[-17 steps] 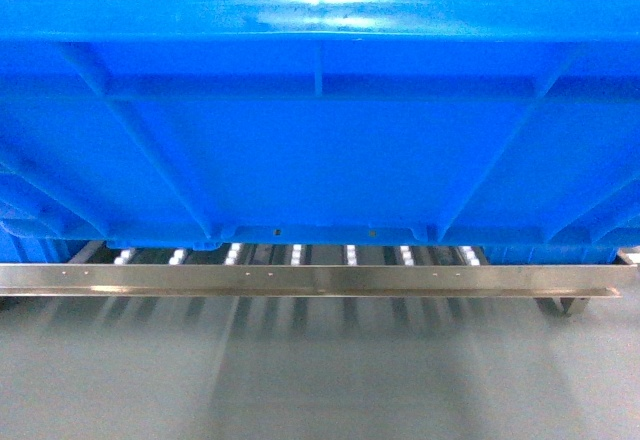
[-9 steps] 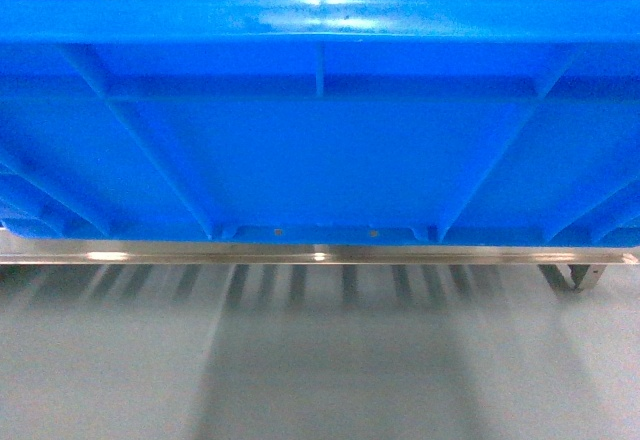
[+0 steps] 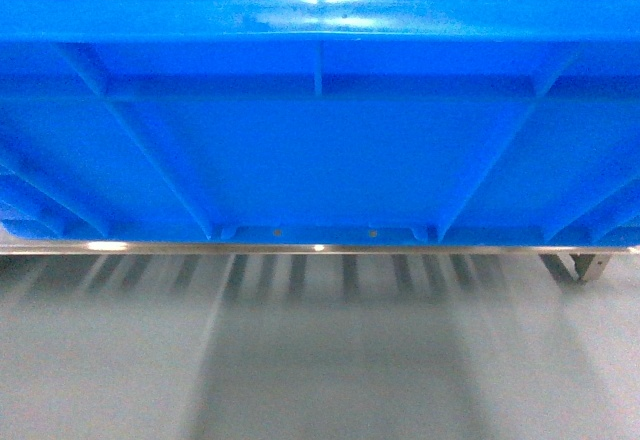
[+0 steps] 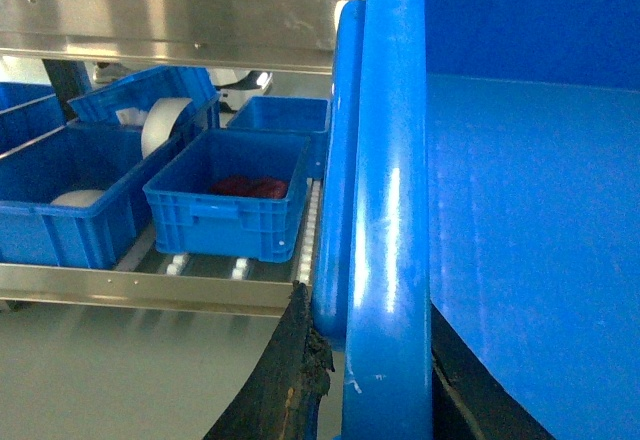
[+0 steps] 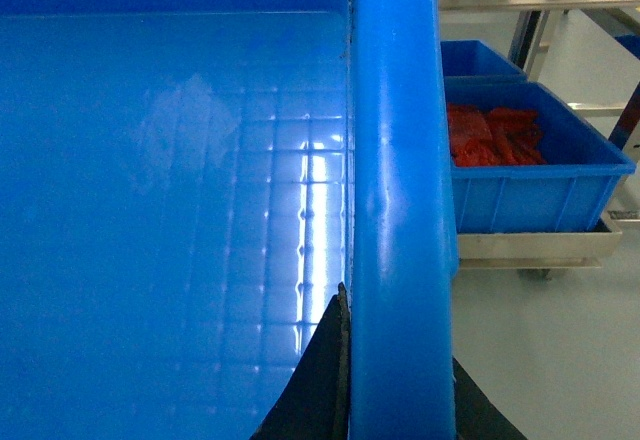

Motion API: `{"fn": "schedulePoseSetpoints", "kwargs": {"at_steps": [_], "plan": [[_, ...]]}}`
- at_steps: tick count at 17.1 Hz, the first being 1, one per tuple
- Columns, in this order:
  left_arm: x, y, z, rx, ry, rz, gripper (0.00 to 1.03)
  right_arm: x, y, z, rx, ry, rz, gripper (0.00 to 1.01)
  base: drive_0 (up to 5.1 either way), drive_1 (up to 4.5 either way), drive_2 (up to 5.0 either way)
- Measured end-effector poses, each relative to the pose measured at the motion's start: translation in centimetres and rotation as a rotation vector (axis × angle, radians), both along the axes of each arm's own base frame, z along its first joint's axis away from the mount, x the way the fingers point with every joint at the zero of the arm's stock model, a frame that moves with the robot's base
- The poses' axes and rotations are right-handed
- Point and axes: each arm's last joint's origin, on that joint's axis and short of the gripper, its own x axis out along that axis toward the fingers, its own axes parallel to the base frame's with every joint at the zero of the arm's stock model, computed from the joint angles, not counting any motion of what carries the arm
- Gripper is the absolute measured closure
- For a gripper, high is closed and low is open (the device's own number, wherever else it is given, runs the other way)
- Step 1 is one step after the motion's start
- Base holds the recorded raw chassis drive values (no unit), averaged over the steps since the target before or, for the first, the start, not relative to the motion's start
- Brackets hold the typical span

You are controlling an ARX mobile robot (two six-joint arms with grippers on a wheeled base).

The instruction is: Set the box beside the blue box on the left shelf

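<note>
The box (image 3: 320, 160), a big bright blue crate, fills the upper head view, its ribbed wall hanging just over the left shelf's front rail (image 3: 300, 249). In the left wrist view my left gripper (image 4: 385, 390) is shut on the box's thick left rim (image 4: 385, 210), one black finger (image 4: 290, 380) outside the wall. The right gripper (image 5: 395, 405) is shut on the right rim (image 5: 395, 190), one finger (image 5: 320, 380) inside. On the left shelf (image 4: 150, 288) a smaller blue box (image 4: 235, 195) holding red items sits on white rollers (image 4: 308, 222), just left of the held box.
More blue crates (image 4: 60, 190) stand further left on the shelf, one holding a white roll (image 4: 160, 125). An upper shelf rail (image 4: 170, 20) crosses overhead. To the right a blue crate of red items (image 5: 530, 160) rests on a low metal rack (image 5: 530, 245). Grey floor (image 3: 320, 360) lies below.
The box has come closer over the shelf's front rail. The rollers seen under it a second ago are now hidden, and the rail sits right at its lower edge.
</note>
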Motion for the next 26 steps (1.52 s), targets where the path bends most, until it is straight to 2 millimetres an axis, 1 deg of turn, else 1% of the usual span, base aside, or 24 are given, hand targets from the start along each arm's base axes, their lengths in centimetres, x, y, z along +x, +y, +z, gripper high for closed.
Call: {"fn": "schedulePoseSetpoints", "kwargs": {"at_steps": [26], "plan": [[0.01, -0.01, -0.08, 0.0, 0.004, -0.002, 0.87, -0.01, -0.01, -0.04, -0.001, 0.002, -0.001, 0.93, 0.0, 0.0, 0.0]]}}
